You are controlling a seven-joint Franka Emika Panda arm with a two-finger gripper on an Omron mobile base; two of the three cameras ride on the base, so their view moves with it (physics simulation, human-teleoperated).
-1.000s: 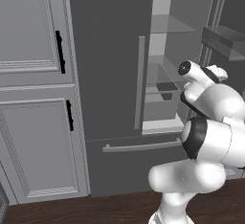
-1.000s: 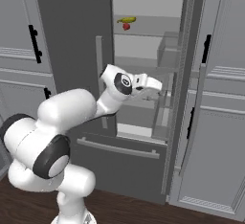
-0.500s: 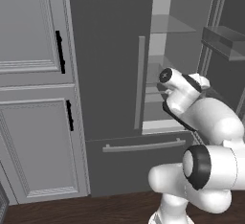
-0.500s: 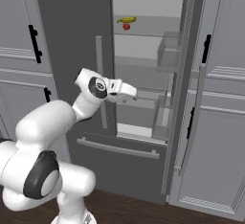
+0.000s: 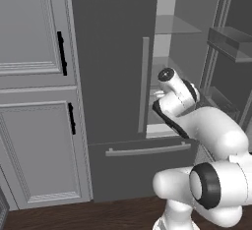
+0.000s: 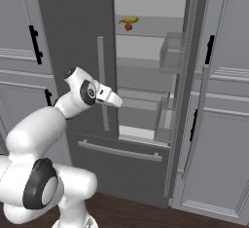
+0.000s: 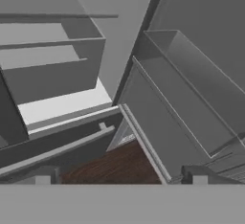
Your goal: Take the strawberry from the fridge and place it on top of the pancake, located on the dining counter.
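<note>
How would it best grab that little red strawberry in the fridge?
Probably across the strawberry's rounded sides, coming in level from the fridge's open front. It sits on a high shelf beside a yellow item, so the open gripper, now well below, should avoid that side.

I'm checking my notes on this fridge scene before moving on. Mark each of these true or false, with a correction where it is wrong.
1. The fridge's right door stands open. True.
2. The strawberry is held in the tool. False: it lies on an upper fridge shelf, and the tool is open and empty, lower down in front of the fridge.
3. A small yellow item lies right by the strawberry. True.
4. The strawberry sits in a door bin. False: it is on a shelf inside the fridge.
5. The cabinets beside the fridge have black handles. True.
</note>
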